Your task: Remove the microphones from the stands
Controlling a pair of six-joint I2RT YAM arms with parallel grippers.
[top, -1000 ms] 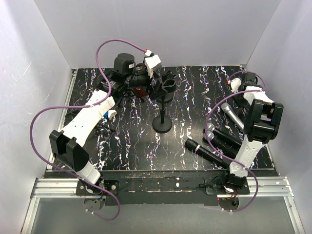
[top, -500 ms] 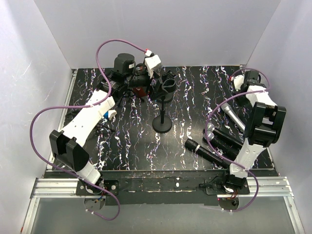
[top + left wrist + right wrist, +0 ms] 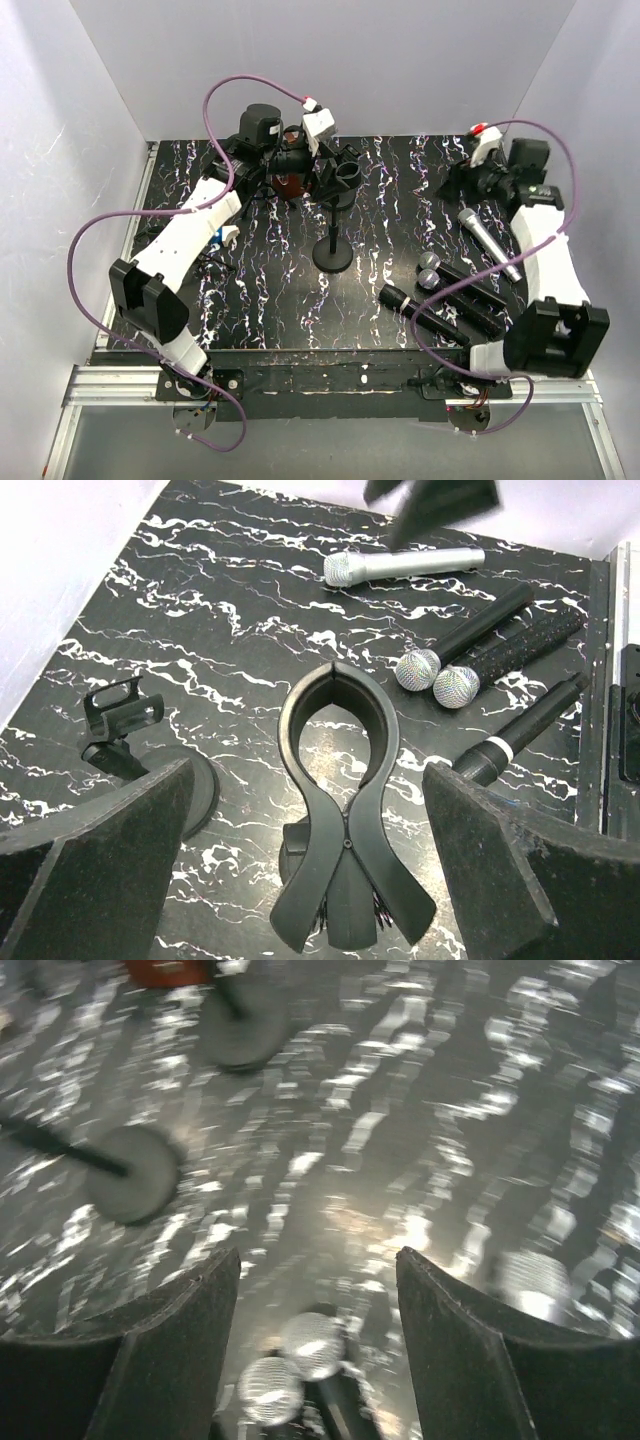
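The black stand [image 3: 332,255] is at mid-table, and its spring clip [image 3: 348,176] holds nothing. In the left wrist view the clip [image 3: 340,730] sits between my open left fingers, untouched. My left gripper [image 3: 322,172] [image 3: 308,772] is open around it. A silver microphone [image 3: 488,243] [image 3: 400,565] lies on the table at the right. My right gripper [image 3: 462,178] [image 3: 318,1255] is open and empty at the back right. It is above the table and looks down on two microphone heads [image 3: 310,1345].
Three black microphones [image 3: 455,290] lie near the front right, two with silver heads [image 3: 440,678]. A second small stand with a clip [image 3: 125,715] is beside the main one. A red object [image 3: 290,185] is by the left wrist. White walls enclose the table.
My right arm has swung up and left, away from the silver microphone, leaving it lying on the table. My left gripper has shifted slightly at the clip.
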